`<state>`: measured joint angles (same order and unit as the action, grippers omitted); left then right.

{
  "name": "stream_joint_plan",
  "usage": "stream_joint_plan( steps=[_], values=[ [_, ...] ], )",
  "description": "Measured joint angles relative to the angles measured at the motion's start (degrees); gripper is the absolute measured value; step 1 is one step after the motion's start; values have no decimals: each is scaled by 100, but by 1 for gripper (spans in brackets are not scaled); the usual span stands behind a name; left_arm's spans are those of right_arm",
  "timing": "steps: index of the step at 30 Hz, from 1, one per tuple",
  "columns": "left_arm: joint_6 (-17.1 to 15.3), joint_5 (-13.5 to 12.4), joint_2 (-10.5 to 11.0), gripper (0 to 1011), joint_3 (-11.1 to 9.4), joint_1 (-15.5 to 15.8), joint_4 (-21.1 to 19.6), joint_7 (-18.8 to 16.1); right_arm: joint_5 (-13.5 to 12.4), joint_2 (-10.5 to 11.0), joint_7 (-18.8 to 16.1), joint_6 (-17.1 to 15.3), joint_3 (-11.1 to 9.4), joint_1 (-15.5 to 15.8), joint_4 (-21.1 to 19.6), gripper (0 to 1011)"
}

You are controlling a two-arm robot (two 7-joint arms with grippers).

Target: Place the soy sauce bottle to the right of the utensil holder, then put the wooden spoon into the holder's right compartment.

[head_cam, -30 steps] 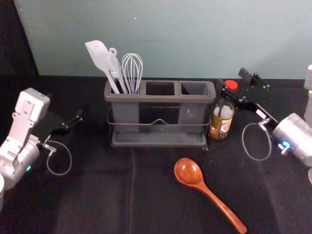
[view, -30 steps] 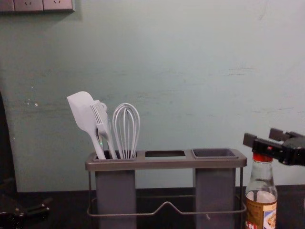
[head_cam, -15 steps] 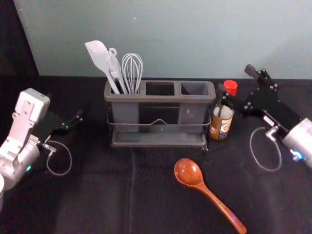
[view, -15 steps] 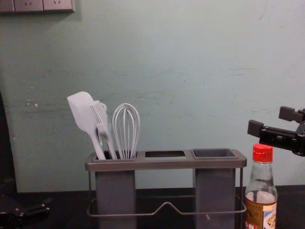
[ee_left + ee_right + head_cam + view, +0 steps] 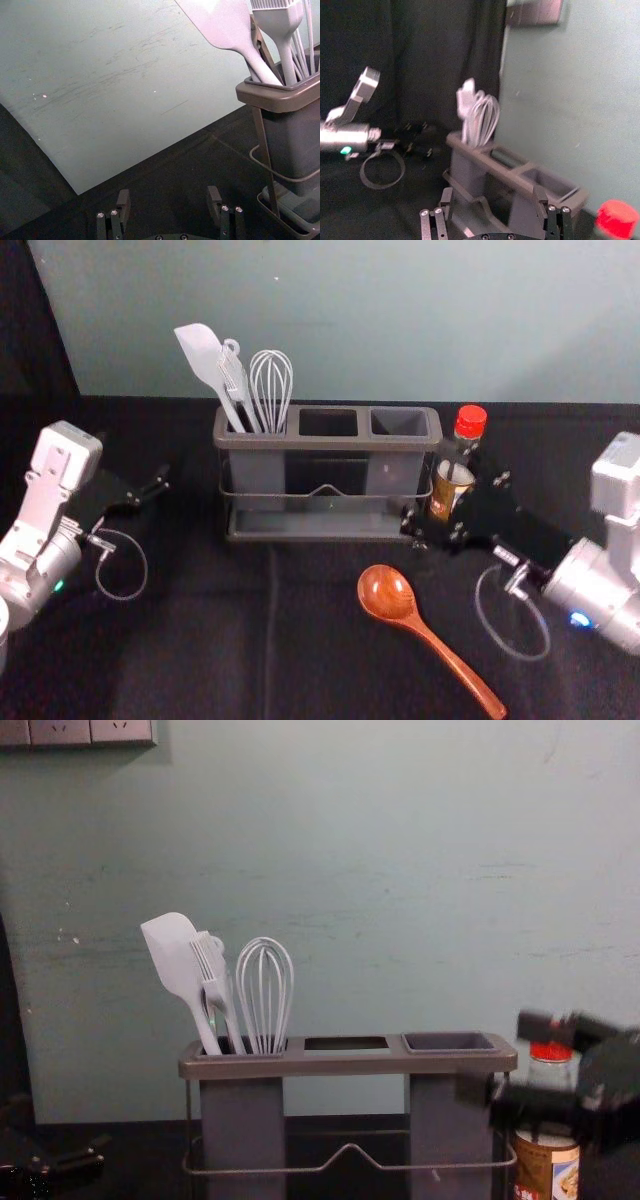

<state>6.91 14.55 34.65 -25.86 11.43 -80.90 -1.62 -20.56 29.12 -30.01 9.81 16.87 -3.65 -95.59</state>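
Our right gripper point(image 5: 493, 194) moved to the bottle's point(image 5: 470, 422) six o'clock, likely for the spoon point(image 5: 387, 592); left gripper point(image 5: 169, 192) idles at the holder's point(image 5: 330, 443) nine, both spread.

You seem to be in a lab: robot arms point(image 5: 595, 585) flank the utensil holder point(image 5: 400, 445), black cloth point(image 5: 180, 650) beneath it, scuffed wall point(image 5: 400, 900) behind it, dark curtain point(image 5: 32, 330) to its left.
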Motion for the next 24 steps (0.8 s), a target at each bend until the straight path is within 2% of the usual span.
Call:
stream_joint_plan(
  steps=[3, 6, 7, 10, 11, 14, 17, 24],
  values=[
    [0, 0, 0, 1005, 0, 0, 0, 0, 78, -8, 29, -208, 148, 16, 63, 1004],
    [0, 0, 0, 1005, 0, 0, 0, 0, 199, -67, 189, -626, 341, -1, 235, 1004],
    [0, 0, 0, 1005, 0, 0, 0, 0, 199, -67, 189, -626, 341, -1, 235, 1004],
    [0, 0, 0, 1005, 0, 0, 0, 0, 315, -96, 344, -1137, 492, -63, 346, 1004],
    [0, 0, 0, 1005, 0, 0, 0, 0, 383, -102, 413, -1394, 563, -104, 380, 1004],
    [0, 0, 0, 1005, 0, 0, 0, 0, 545, -107, 515, -1762, 692, -182, 412, 1004],
    [0, 0, 0, 1005, 0, 0, 0, 0, 673, -111, 565, -1924, 770, -229, 420, 1004],
    [0, 0, 0, 1005, 0, 0, 0, 0, 731, -139, 589, -1952, 769, -243, 421, 1004]
  ],
)
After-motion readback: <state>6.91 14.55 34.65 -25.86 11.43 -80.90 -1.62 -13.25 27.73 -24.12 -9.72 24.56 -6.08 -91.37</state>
